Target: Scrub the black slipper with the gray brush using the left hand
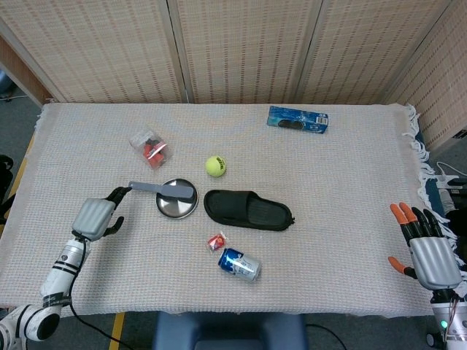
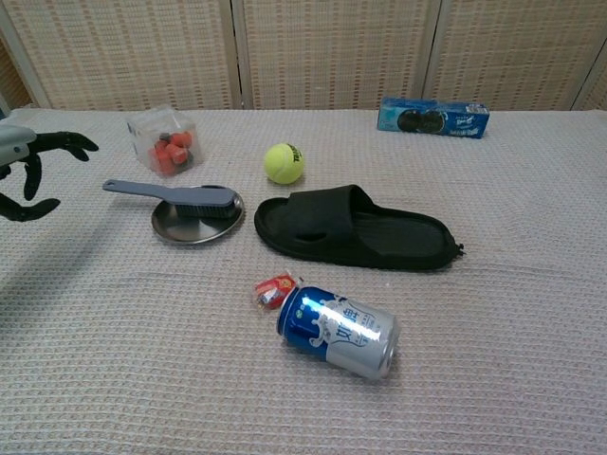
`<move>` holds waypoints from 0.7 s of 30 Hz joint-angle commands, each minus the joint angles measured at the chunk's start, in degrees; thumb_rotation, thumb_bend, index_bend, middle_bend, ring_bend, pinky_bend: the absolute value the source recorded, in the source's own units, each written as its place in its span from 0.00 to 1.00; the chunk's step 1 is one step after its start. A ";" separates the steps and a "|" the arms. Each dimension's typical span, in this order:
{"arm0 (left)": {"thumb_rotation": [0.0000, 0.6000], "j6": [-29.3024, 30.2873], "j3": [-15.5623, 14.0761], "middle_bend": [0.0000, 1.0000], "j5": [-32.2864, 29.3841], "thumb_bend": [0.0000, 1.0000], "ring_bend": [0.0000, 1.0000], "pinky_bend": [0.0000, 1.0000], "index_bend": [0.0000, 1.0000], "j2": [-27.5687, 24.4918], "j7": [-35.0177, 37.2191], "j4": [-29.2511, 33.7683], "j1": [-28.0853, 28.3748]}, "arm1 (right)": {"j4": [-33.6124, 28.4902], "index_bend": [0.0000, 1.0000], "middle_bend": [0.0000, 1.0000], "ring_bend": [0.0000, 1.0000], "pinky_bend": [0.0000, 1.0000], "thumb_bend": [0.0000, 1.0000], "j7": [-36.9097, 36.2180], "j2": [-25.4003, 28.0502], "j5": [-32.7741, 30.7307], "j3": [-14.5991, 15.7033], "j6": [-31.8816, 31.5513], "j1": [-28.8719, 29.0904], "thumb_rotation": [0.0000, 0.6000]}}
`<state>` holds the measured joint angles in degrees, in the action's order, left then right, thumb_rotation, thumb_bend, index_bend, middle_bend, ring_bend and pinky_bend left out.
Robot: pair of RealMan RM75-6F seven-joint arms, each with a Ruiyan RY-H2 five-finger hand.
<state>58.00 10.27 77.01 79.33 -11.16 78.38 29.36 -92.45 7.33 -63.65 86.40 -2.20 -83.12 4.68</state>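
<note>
Left hand [image 1: 95,216]: fingers spread, holding nothing, poised just short of the handle tip of the gray brush [image 1: 164,189]; not touching it, as far as either view shows.

Gray brush: lies ahead and to the right of the left hand, bristle end resting on a round metal dish [image 1: 177,206], handle pointing toward the hand.

Black slipper [image 1: 247,209]: on the cloth beyond the dish, farther right of the left hand, sole down, untouched.

Right hand [image 1: 430,254]: fingers spread, empty, at the table's right edge, well apart from everything.

Progress: judged at the start. Brush not yet grasped; lifting, carrying to the slipper and scrubbing all remain.

Obscured: chest view cuts off most of the left hand at the frame edge; palm side and thumb contact cannot be made out.
</note>
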 commanded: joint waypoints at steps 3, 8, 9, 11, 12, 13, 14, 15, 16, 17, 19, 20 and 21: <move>1.00 -3.71 1.25 0.17 -2.25 0.43 0.55 1.00 0.16 6.53 -3.63 -7.16 5.16 | -0.06 0.00 0.00 0.00 0.00 0.07 0.75 -0.14 -0.59 -0.07 0.40 0.04 1.00; 1.00 -3.29 1.17 0.15 -1.60 0.43 0.55 1.00 0.20 10.74 -5.56 -11.31 7.69 | -0.41 0.00 0.00 0.00 0.00 0.07 0.28 0.38 -1.01 0.04 1.35 0.27 1.00; 1.00 -3.01 1.10 0.14 -1.20 0.43 0.55 1.00 0.21 11.49 -5.55 -11.97 8.16 | -0.47 0.00 0.00 0.00 0.00 0.07 0.29 0.48 -1.19 0.07 1.58 0.31 1.00; 1.00 -3.06 1.06 0.12 -0.99 0.43 0.55 1.00 0.21 12.53 -5.42 -12.92 8.87 | -0.58 0.00 0.00 0.00 0.00 0.07 0.44 0.62 -1.43 0.12 1.93 0.37 1.00; 1.00 -3.29 1.08 0.12 -1.11 0.43 0.55 1.00 0.21 13.24 -5.63 -13.72 9.38 | -0.70 0.00 0.00 0.00 0.00 0.07 0.50 0.73 -1.56 0.17 2.15 0.40 1.00; 1.00 -3.59 1.10 0.11 -1.24 0.43 0.55 1.00 0.21 13.78 -5.94 -14.42 9.83 | -0.80 0.00 0.00 0.00 0.00 0.07 0.49 0.81 -1.63 0.20 2.28 0.42 1.00; 1.00 -4.15 1.14 0.11 -1.55 0.43 0.55 1.00 0.21 14.54 -6.36 -15.42 10.44 | -0.92 0.00 0.00 0.00 0.00 0.07 0.45 0.93 -1.71 0.23 2.42 0.44 1.00; 1.00 -4.67 1.17 0.12 -1.84 0.42 0.55 1.00 0.21 15.09 -6.57 -16.12 10.88 | -1.02 0.00 0.00 0.00 0.00 0.07 0.43 1.03 -1.79 0.24 2.49 0.43 1.00; 1.00 -5.38 1.23 0.12 -2.25 0.41 0.55 1.00 0.21 15.78 -6.70 -16.96 11.45 | -1.16 0.00 0.00 0.00 0.00 0.07 0.42 1.16 -1.86 0.27 2.56 0.42 1.00; 1.00 -5.74 1.25 0.13 -2.40 0.40 0.55 1.00 0.20 16.28 -6.77 -17.62 11.86 | -1.26 0.00 0.00 0.00 0.00 0.07 0.43 1.24 -1.91 0.29 2.62 0.42 1.00; 1.00 -5.97 1.31 0.14 -2.47 0.39 0.55 1.00 0.19 17.35 -6.99 -19.22 12.63 | -1.39 0.00 0.00 0.00 0.00 0.07 0.51 1.37 -1.97 0.32 2.72 0.43 1.00; 1.00 -6.04 1.33 0.15 -2.47 0.39 0.55 1.00 0.17 17.87 -7.00 -20.02 12.97 | -1.44 0.00 0.00 0.00 0.00 0.07 0.52 1.42 -2.01 0.34 2.77 0.43 1.00; 1.00 -6.20 1.30 0.15 -2.54 0.39 0.55 1.00 0.17 18.51 -6.96 -21.03 13.34 | -1.50 0.00 0.00 0.00 0.00 0.07 0.50 1.48 -2.05 0.35 2.81 0.43 1.00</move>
<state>52.18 11.54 74.67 96.88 -17.96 58.50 41.97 -93.94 7.83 -62.18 84.36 -1.86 -80.32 5.11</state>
